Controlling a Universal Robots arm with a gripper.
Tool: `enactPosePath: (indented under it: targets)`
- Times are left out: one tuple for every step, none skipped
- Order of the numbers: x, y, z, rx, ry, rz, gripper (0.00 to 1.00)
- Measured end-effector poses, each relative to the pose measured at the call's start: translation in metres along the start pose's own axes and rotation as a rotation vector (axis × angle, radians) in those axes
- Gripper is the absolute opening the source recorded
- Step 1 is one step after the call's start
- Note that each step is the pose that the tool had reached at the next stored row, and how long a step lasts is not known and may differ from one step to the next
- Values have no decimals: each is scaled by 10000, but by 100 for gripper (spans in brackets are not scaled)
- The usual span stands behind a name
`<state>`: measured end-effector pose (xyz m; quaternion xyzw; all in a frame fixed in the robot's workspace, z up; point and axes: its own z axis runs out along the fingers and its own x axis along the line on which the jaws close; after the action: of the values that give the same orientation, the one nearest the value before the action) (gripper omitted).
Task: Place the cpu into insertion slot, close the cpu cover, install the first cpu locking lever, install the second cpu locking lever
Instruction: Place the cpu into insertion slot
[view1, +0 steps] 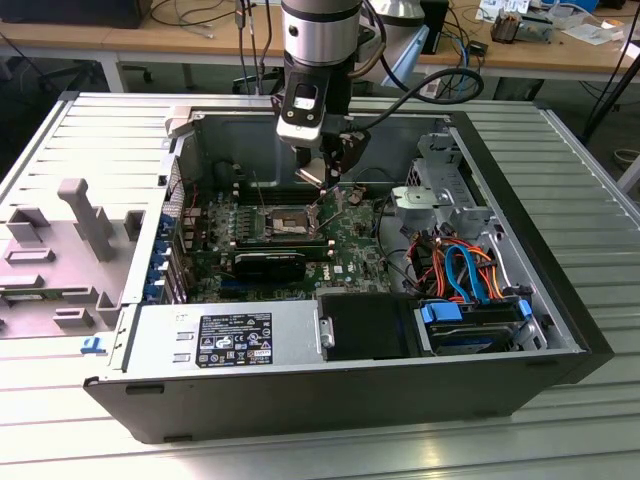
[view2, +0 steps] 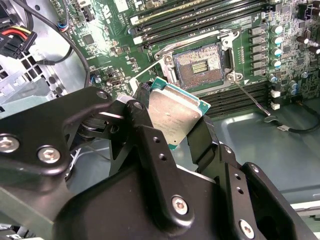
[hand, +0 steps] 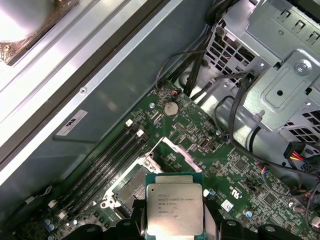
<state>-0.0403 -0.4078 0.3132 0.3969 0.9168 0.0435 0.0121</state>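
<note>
My gripper (view1: 335, 182) hangs inside the open computer case, shut on the cpu (view2: 175, 114), a flat square chip with a silver-grey top and green edge. In both wrist views the black fingers (view2: 140, 125) clamp two opposite sides of the cpu (hand: 174, 210). The chip is in the air, a little above and to one side of the insertion slot (view2: 199, 64), a dark square socket with a silver rim on the green board. The slot (view1: 283, 218) lies open and bare. The cpu cover (hand: 180, 151) stands tilted up at the socket's edge. A thin wire locking lever (view2: 250, 97) is swung out beside the socket.
Long black memory slots (view2: 200, 17) run beside the socket. A black expansion card (view1: 270, 265) lies in front of it, then the power supply (view1: 225, 338). A metal drive cage (hand: 280, 75) and blue and orange cables (view1: 460, 270) fill the exterior view's right. A grey fixture (view1: 85, 215) stands outside the case.
</note>
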Motion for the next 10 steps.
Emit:
enactPosePath:
  targets:
    - [0, 0, 0, 0, -1, 14, 55]
    - [0, 0, 0, -1, -3, 34, 55]
    - [0, 0, 0, -1, -4, 48, 55]
    - [0, 0, 0, -1, -5, 62, 55]
    - [0, 0, 0, -1, -7, 82, 55]
    - [0, 0, 0, -1, -9, 103, 55]
    - [0, 0, 0, -1, -10, 119, 55]
    - [0, 0, 0, -2, -13, 142, 55]
    - [0, 0, 0, -2, -14, 158, 55]
    - [0, 0, 0, -2, -15, 170, 55]
